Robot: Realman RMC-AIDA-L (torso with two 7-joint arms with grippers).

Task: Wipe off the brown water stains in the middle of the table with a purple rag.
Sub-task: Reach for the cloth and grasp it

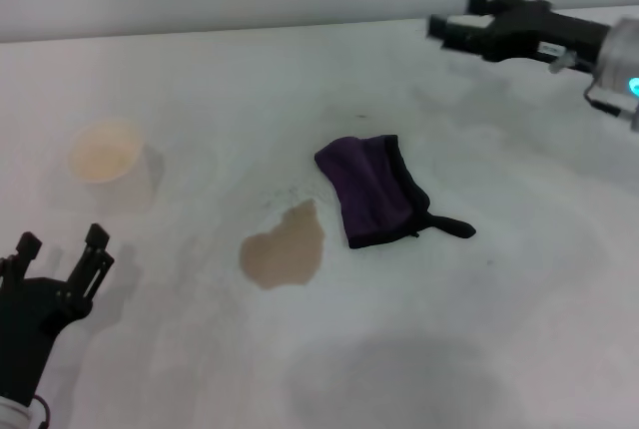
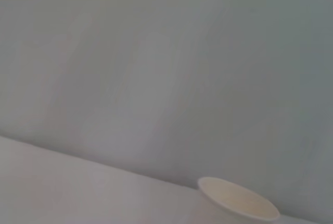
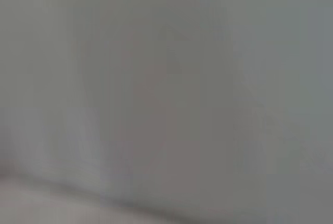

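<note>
Mid-table, purple rag (image 1: 374, 191), well apart from right claw (image 1: 439, 27)

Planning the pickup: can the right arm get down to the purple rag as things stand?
Probably yes. The right gripper hangs at the table's far right, nothing between it and the purple rag, which lies uncovered beside the brown water stains.

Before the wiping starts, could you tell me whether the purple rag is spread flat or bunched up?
Bunched up: the purple rag lies folded over itself beside the brown water stain, black loop tab trailing, untouched by either gripper.
</note>
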